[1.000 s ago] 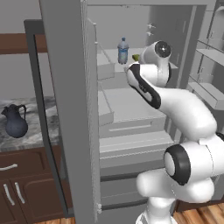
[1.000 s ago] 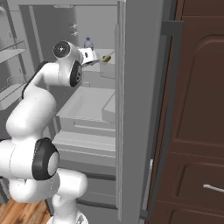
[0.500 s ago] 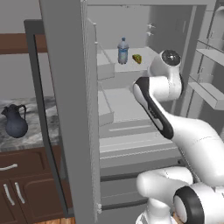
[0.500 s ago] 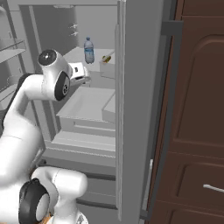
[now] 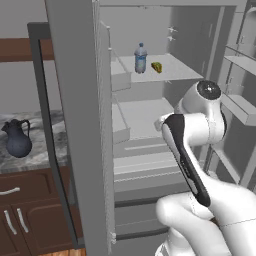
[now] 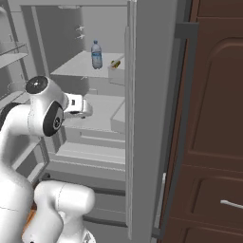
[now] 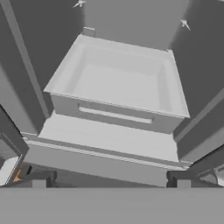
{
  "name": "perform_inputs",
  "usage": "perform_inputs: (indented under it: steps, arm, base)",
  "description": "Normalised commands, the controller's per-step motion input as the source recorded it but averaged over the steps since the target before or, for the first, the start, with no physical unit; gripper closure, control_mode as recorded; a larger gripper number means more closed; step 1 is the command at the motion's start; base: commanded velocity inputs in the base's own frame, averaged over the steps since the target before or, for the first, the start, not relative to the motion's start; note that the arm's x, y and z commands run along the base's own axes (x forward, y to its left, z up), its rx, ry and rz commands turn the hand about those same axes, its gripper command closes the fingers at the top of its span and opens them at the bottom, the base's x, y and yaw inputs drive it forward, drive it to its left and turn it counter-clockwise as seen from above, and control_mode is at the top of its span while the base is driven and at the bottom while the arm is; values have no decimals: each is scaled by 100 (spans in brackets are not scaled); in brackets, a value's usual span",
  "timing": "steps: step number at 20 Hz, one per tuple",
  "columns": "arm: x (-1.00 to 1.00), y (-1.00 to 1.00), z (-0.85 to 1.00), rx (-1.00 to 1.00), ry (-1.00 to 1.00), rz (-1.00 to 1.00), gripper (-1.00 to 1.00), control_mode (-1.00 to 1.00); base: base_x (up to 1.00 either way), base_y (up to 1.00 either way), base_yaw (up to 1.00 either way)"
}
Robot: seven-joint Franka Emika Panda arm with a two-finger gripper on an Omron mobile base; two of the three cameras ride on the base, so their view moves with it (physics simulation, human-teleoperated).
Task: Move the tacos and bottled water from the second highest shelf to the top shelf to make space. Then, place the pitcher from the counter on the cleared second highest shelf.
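Your pitcher stands upright on the marbled counter, spout left. Bottled water upright, folded tacos just right, both on the pale top shelf. Gripper released, empty, facing a drawer.

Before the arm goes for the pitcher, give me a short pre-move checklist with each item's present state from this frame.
1. Bottled water stands on the top shelf: ok, upright.
2. Tacos are on the top shelf, beside the bottle: ok.
3. Second highest shelf has room for the pitcher: ok, its surface shows bare.
4. Tool is free: ok, its tips stand wide apart with nothing between them, facing the lower fridge drawer.
5. Pitcher waits upright on the counter, handle visible: ok.
6. Path from fridge to counter: cannot tell, the open fridge door stands between the arm and the pitcher.
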Motion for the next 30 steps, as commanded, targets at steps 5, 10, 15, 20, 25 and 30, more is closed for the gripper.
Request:
perform_inputs:
  steps: [5,10,15,20,25,30]
  arm:
    - [-78,0,-23,17,6,-23,-100,-100]
    - [-32,-22,-5,25,0,-15,-100,-100]
    - [-12,-26,-7,9,-5,0,-100,-100]
    - [0,-1,0,0,0,0,-100,-100]
    - [0,0,0,0,1,0,-100,100]
    - [0,0,0,0,0,0,-100,100]
  base:
    - [0,0,0]
    - [0,0,0]
    - [0,0,0]
    - [0,0,0]
    - [-13,0,0]
    - [-76,8,19]
